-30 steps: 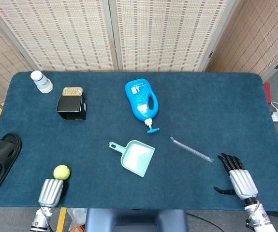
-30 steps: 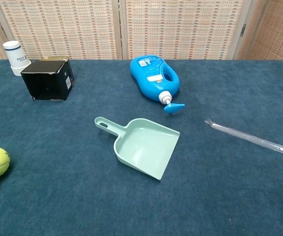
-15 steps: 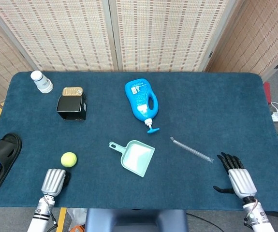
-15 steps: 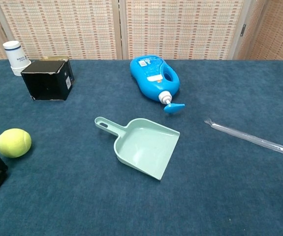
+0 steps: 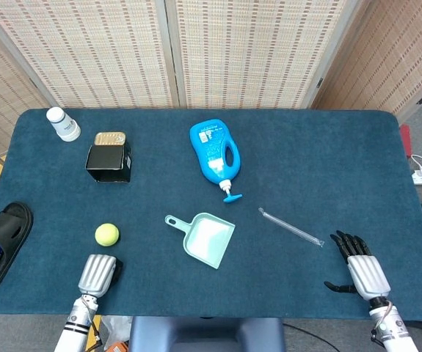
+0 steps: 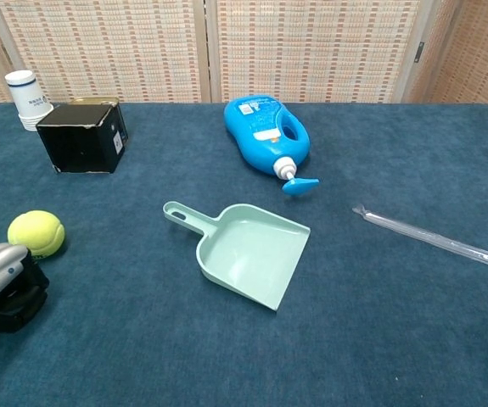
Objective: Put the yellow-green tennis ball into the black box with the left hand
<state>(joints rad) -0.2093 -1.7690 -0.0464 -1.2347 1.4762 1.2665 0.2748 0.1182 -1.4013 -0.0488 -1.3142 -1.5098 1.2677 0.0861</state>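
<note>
Slipper (image 5: 4, 233) and right robot hand (image 5: 359, 265), fingers spread, head view only; left robot hand (image 6: 2, 280) grasp unclear, near tennis ball (image 6: 36, 234).

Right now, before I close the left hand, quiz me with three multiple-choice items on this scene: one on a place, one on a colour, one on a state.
1. Where is the tennis ball?
A. inside the black box
B. on the table, just ahead of the left hand
C. in the dustpan

2. What colour is the dustpan?
A. pale green
B. red
C. black

3. How does the detergent bottle stand?
A. upright
B. lying on its side, spout toward the robot
C. held by the right hand

Answers:
1 B, the ball sits on the cloth beyond the left hand, well short of the black box.
2 A, its pan and handle are mint green.
3 B, it lies flat with the spout pointing toward the dustpan; the right hand holds nothing.
</note>
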